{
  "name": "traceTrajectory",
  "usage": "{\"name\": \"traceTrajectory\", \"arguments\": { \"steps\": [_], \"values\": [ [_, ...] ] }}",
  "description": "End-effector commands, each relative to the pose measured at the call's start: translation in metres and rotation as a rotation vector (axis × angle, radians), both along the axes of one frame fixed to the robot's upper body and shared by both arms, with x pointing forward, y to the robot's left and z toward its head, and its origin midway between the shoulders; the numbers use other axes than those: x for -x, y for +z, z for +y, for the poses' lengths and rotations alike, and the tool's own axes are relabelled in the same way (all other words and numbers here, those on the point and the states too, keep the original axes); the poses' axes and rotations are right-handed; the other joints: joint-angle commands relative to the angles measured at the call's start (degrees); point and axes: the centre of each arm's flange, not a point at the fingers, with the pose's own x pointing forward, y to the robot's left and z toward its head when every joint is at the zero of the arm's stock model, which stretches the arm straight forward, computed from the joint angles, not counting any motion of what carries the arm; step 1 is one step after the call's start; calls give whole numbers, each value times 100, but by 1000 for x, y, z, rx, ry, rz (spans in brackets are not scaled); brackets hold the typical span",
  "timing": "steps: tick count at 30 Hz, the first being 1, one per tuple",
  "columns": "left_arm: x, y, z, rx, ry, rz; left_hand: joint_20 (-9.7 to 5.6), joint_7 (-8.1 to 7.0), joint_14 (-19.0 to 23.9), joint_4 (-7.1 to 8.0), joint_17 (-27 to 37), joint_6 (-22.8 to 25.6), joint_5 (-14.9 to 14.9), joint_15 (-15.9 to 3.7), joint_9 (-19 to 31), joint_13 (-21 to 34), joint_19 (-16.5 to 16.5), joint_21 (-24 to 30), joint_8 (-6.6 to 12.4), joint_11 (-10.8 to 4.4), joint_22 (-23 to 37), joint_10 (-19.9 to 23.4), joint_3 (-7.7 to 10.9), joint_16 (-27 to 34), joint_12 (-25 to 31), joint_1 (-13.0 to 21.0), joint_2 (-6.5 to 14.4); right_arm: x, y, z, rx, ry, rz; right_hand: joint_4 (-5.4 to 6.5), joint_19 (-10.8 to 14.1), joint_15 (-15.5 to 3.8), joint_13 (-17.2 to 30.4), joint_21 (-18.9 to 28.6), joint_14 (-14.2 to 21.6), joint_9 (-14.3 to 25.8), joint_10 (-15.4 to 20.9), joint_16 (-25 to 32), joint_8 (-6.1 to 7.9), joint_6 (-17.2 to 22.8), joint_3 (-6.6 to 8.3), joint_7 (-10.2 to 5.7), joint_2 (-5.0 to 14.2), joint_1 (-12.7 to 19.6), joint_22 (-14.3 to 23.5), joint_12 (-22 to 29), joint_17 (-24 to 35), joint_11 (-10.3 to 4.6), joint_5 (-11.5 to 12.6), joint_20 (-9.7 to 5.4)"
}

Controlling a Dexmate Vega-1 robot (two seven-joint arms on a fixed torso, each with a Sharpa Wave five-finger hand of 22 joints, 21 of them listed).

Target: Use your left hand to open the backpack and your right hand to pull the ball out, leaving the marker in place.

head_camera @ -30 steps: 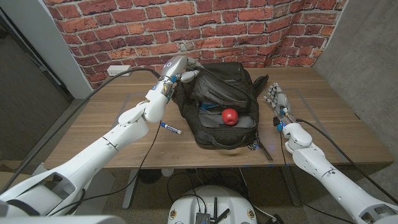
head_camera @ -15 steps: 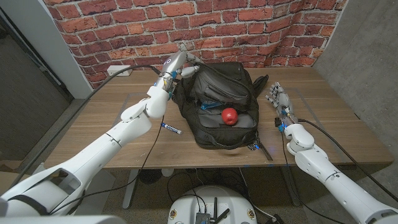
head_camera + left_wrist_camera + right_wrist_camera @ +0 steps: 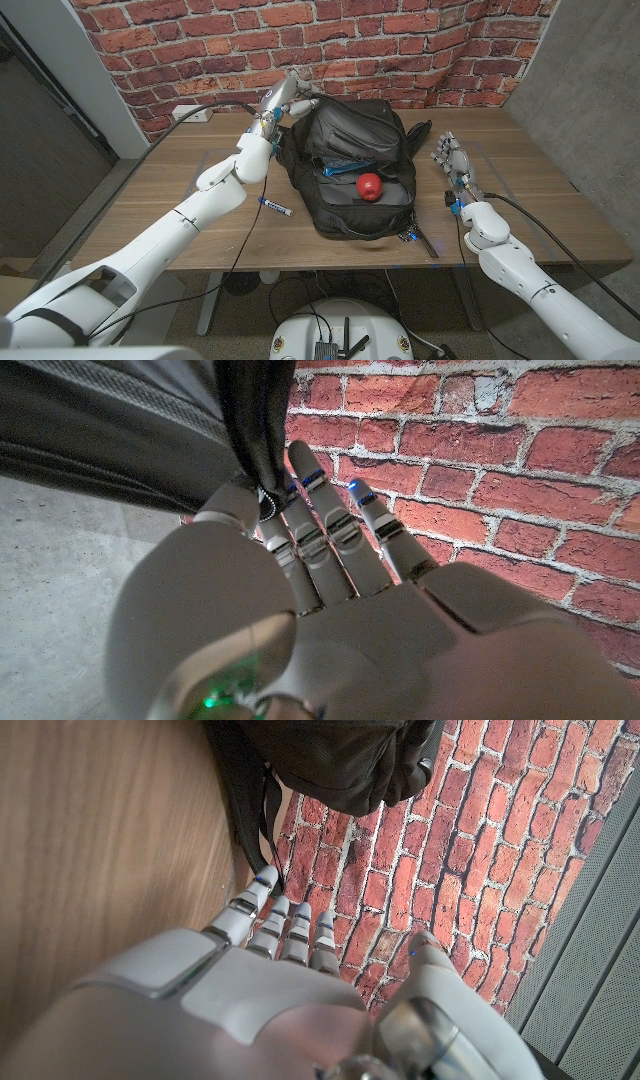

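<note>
Black backpack [image 3: 358, 165] sits mid-desk [image 3: 150, 200], main compartment gaping open, red ball [image 3: 369, 185] resting inside the opening. Left hand [image 3: 288, 102] at the bag's far top corner, fingers [image 3: 305, 520] pinching the edge of the open flap. Right hand [image 3: 452, 160] beside the bag, fingers spread, holding nothing. Marker [image 3: 275, 207] on desk left of bag.

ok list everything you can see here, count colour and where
backpack: one, black, middle of the table, top held open
ball: one, red, inside the backpack's opening
marker: one, white with a blue cap, on the table left of the backpack
table: one, brown wood, against a red brick wall
power strip: one, white, far left edge of the table
left hand: one, white, pinching the backpack's far top edge
right hand: one, white, fingers apart, right of the backpack, holding nothing
</note>
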Motion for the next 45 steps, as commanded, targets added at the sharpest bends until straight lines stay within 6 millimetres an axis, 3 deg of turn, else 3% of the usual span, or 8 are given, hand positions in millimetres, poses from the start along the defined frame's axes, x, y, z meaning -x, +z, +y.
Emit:
{"name": "traceTrajectory", "arguments": {
  "steps": [1,27,45],
  "values": [
    [-2,2,1,88,-39,38,-818,114,48,25,24,112,37,-96,17,19,59,-11,26,-2,25,34,69,-6,27,14,42,17,-3,0,16,-28,-8,-48,44,-22,14,27,27,21,71,24,8,69,14,15,250,23,9,18,31,16,-7,8],
    [-16,18,-9,225,-121,126,-812,150,61,16,20,85,40,-96,23,20,88,-9,12,4,24,15,98,-16,22,13,32,51,-8,1,80,-105,-38,-67,138,-43,13,52,121,22,163,64,27,148,23,38,238,30,9,42,34,-4,-12,11],
    [-29,28,-19,248,-161,176,-804,179,61,15,18,79,43,-95,27,21,111,-9,7,5,22,4,121,-22,20,12,29,81,-7,15,196,-185,-50,-95,228,-78,15,65,220,22,281,91,54,265,17,47,192,32,9,69,22,-14,-15,5]
  ]
}}
